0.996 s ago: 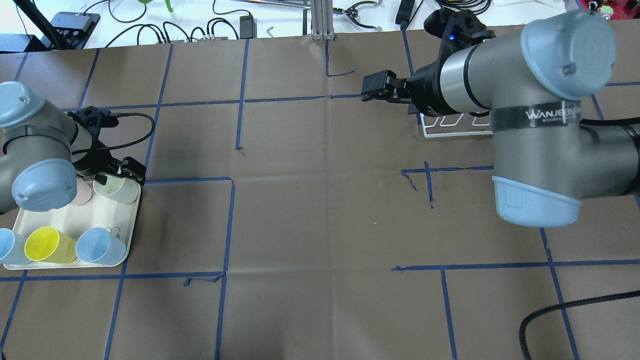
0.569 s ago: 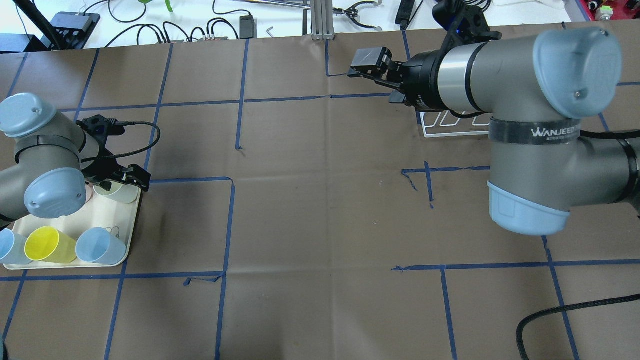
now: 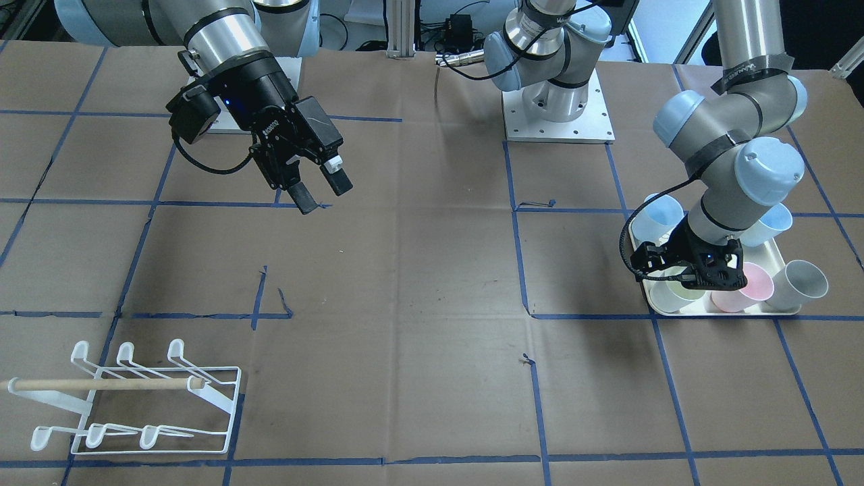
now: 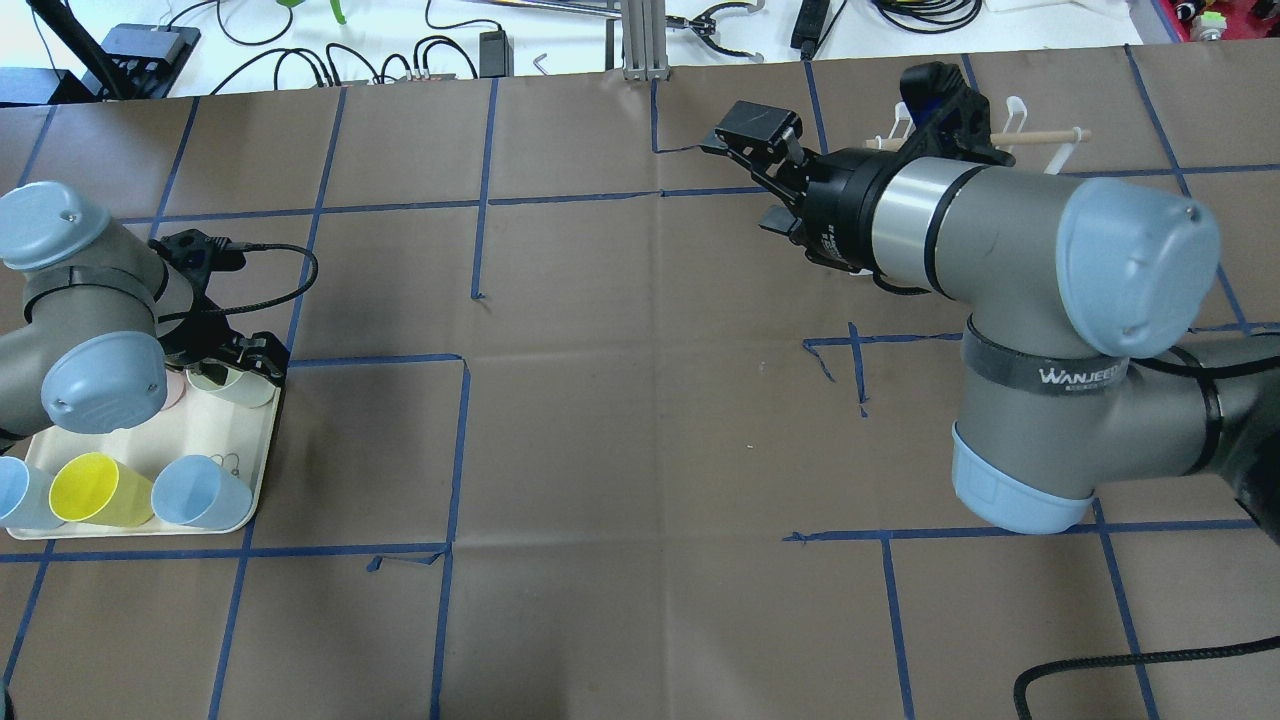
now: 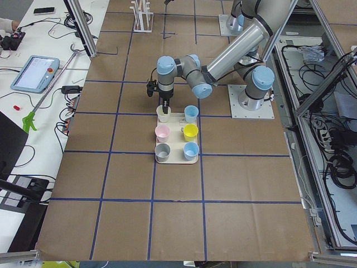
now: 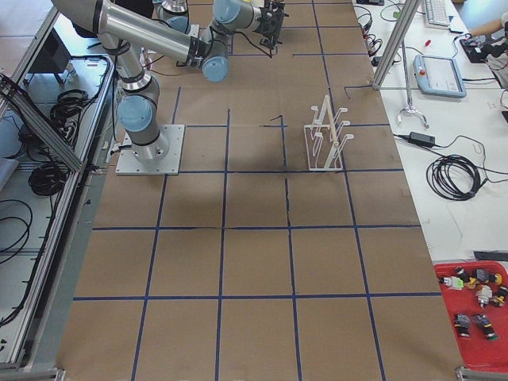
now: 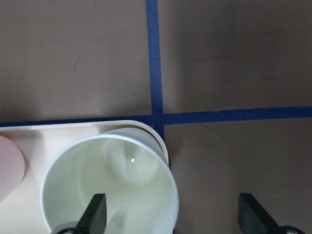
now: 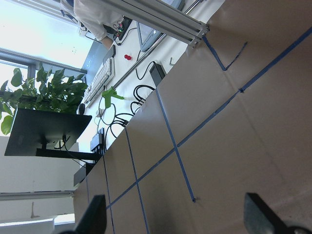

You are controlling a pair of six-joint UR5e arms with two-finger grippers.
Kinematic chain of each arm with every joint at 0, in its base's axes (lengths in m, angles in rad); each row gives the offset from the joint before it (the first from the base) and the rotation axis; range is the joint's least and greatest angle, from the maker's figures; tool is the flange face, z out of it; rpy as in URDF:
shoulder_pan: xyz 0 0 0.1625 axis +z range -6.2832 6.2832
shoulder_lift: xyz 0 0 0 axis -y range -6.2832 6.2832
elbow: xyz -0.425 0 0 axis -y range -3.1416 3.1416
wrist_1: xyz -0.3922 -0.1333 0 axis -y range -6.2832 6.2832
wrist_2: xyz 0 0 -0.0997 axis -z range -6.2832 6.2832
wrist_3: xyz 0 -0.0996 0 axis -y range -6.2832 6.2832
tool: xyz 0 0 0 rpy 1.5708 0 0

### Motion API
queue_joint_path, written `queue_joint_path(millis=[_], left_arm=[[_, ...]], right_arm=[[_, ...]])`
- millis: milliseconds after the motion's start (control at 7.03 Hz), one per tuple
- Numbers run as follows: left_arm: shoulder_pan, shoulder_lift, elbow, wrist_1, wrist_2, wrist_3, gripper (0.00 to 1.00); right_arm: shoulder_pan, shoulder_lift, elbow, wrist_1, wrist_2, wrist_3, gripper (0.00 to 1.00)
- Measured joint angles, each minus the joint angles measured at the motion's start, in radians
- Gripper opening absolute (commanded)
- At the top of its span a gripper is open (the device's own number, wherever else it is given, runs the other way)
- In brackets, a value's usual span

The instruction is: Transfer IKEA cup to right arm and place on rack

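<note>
A pale green cup point(image 7: 109, 185) stands upright at the corner of a cream tray point(image 4: 258, 455); it also shows in the overhead view point(image 4: 237, 384) and the front view point(image 3: 680, 291). My left gripper point(image 7: 173, 214) is open and low over it, one finger inside the cup and the other outside its wall point(image 4: 228, 366). My right gripper point(image 3: 324, 194) is open and empty, held in the air over the table's middle back point(image 4: 738, 140). The white wire rack point(image 3: 135, 398) with its wooden dowel lies on the robot's far right, partly hidden behind the right arm in the overhead view point(image 4: 1040, 135).
The tray also holds a yellow cup point(image 4: 100, 490), a blue cup point(image 4: 200, 493), a pink cup point(image 3: 750, 283), a grey cup point(image 3: 803, 280) and another blue one. Brown paper with blue tape lines covers the table. Cables and tools lie beyond the far edge.
My right arm has swung and its gripper has moved toward the far edge; the rack's dowel now shows behind it. My left gripper has stayed at the pale green cup.
</note>
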State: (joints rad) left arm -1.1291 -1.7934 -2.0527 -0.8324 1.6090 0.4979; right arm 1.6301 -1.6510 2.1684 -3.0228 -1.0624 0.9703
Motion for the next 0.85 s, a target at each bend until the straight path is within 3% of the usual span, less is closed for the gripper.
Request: queue_joint_path(millis=[569,854], left_arm=[[0.013,0.013,0.084,-0.064,0.016,0.001,0.0],[0.015,0.054,0.253,-0.322,0.014,-0.005,0.0]], right_arm=[[0.002,-0.001,0.075,-0.196,-0.003,0.273,1.0],[0.002,-0.001,0.114,-0.274,-0.002,0.32,1.0]])
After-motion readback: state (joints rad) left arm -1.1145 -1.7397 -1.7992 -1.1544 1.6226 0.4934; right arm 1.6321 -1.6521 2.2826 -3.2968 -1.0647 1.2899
